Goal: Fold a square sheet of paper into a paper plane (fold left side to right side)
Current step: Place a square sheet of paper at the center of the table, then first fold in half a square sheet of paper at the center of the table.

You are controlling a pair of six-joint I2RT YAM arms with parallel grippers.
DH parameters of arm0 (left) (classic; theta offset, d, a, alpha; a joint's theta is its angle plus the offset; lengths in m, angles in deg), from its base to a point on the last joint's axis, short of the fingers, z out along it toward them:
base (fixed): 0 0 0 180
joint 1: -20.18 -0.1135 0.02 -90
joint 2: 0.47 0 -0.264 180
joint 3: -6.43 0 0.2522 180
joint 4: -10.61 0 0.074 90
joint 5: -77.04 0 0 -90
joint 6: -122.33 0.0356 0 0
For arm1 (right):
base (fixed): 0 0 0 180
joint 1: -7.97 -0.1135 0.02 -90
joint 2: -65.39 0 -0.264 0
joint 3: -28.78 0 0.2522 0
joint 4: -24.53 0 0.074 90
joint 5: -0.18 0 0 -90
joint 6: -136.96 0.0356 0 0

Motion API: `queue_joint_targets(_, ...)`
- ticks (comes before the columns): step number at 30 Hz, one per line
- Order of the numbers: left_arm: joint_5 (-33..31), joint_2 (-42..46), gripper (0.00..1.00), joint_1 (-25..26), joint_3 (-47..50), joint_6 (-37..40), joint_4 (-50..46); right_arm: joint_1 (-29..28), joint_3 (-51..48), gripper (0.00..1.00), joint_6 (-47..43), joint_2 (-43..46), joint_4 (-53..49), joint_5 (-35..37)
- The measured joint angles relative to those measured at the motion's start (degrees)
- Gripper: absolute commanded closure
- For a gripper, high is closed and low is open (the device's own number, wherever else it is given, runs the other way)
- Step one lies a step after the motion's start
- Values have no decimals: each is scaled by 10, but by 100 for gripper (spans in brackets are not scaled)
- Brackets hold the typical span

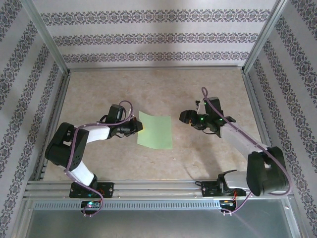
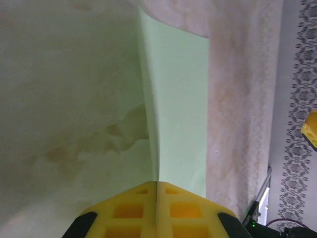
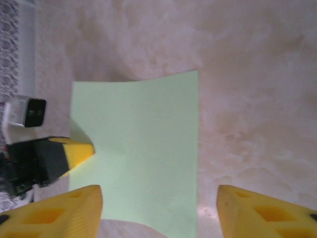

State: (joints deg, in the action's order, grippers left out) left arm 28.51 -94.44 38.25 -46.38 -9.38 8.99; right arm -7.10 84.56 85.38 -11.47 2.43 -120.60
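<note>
Beige table (image 1: 148, 89), square sheet of paper (image 1: 156, 130), edge lost between clamped left jaws

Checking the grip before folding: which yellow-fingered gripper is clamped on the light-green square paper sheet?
The left gripper: its jaws are shut on the light-green square paper sheet. The right gripper stands open, holding nothing.

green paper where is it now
Top view: the green paper lies mid table, left edge pinched by the left gripper, right gripper just right of it.
</note>
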Motion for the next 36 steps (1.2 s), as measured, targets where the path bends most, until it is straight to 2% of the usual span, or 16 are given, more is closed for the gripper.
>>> queue_joint_targets(10,-21,-2,100,0,-4,9,-33,-73,2,81,50,-134,69,3)
queue_joint_targets(12,-26,-2,100,0,-5,10,-40,-81,10,91,51,-147,74,7)
queue_joint_targets(23,-28,-2,99,0,-7,12,-53,-102,34,96,47,-205,82,28)
queue_joint_targets(26,-27,-2,96,0,-7,12,-53,-103,34,96,45,-224,81,31)
queue_joint_targets(29,-25,-2,90,0,-7,12,-53,-103,34,96,42,-228,83,33)
queue_joint_targets(36,-21,12,64,9,-11,7,-53,-107,35,96,28,-228,84,40)
